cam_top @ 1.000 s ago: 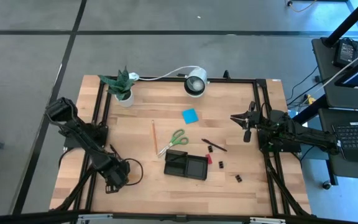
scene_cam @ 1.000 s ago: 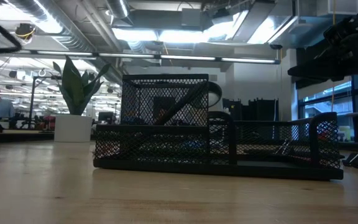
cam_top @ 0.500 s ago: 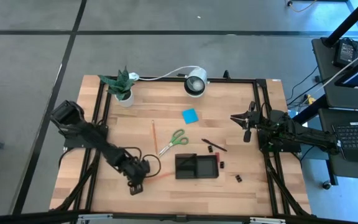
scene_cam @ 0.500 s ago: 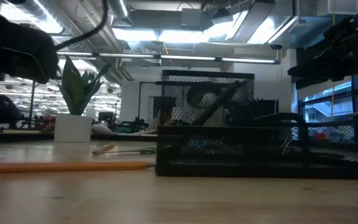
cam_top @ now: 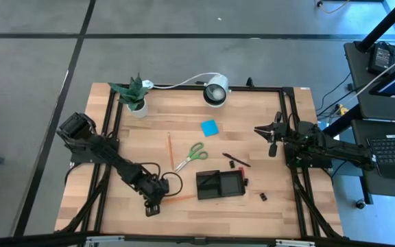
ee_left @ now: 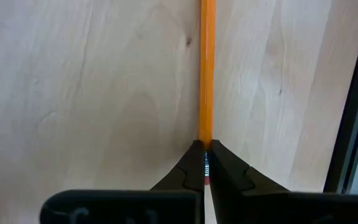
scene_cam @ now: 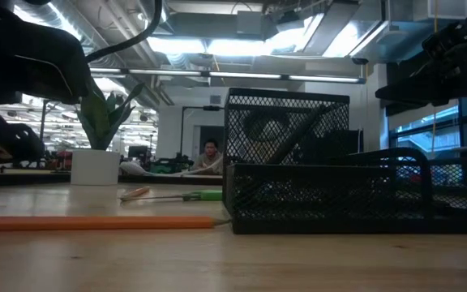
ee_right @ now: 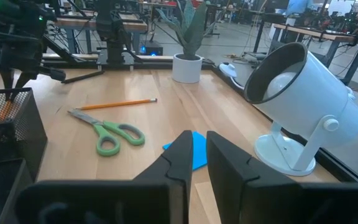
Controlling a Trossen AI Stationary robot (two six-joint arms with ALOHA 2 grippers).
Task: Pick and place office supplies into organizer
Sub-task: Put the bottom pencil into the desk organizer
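1. The left gripper (cam_top: 158,200) is down at the counter (cam_top: 115,213), fingers pinched closed on the end of an orange pencil (ee_left: 207,74) that lies flat on the wood.
2. That pencil (cam_top: 177,199) reaches toward the black mesh organizer (cam_top: 220,184), its far end just beside the tray's left wall.
3. A second orange pencil (cam_top: 170,150), green-handled scissors (cam_top: 190,155) and a blue sticky-note pad (cam_top: 210,127) lie farther back on the counter.
4. A black pen (cam_top: 236,160) sits behind the organizer, and small black clips (cam_top: 261,196) sit behind it and to its right.
5. The right gripper (cam_top: 271,134) hovers near the counter's right edge, fingers a narrow gap apart, holding nothing.
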